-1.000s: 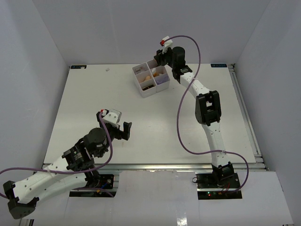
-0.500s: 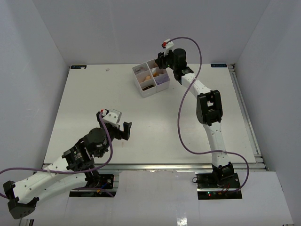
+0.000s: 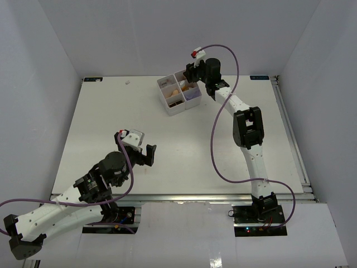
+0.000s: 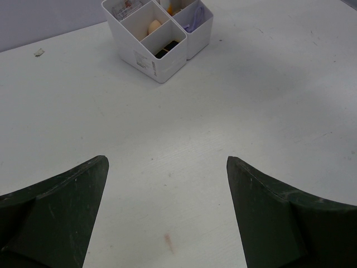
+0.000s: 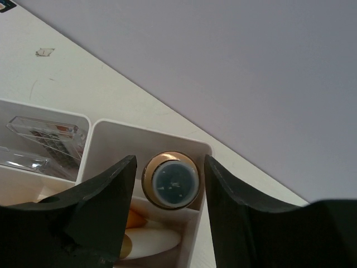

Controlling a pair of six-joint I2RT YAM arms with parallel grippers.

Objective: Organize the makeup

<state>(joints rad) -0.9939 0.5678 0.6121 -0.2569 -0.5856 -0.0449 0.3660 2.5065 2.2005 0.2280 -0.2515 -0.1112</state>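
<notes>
Gold-rimmed cap (image 5: 170,180), dark top | round, upright | in white box (image 5: 150,134) cmpt

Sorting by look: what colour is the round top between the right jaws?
Round top: dark blue-grey, gold rim; best in right wrist view.

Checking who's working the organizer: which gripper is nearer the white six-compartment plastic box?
Right. The right gripper hangs over the white six-compartment plastic box's back compartment, jaws either side of a gold-rimmed dark cap. The left gripper is far off, over bare tabletop.
</notes>
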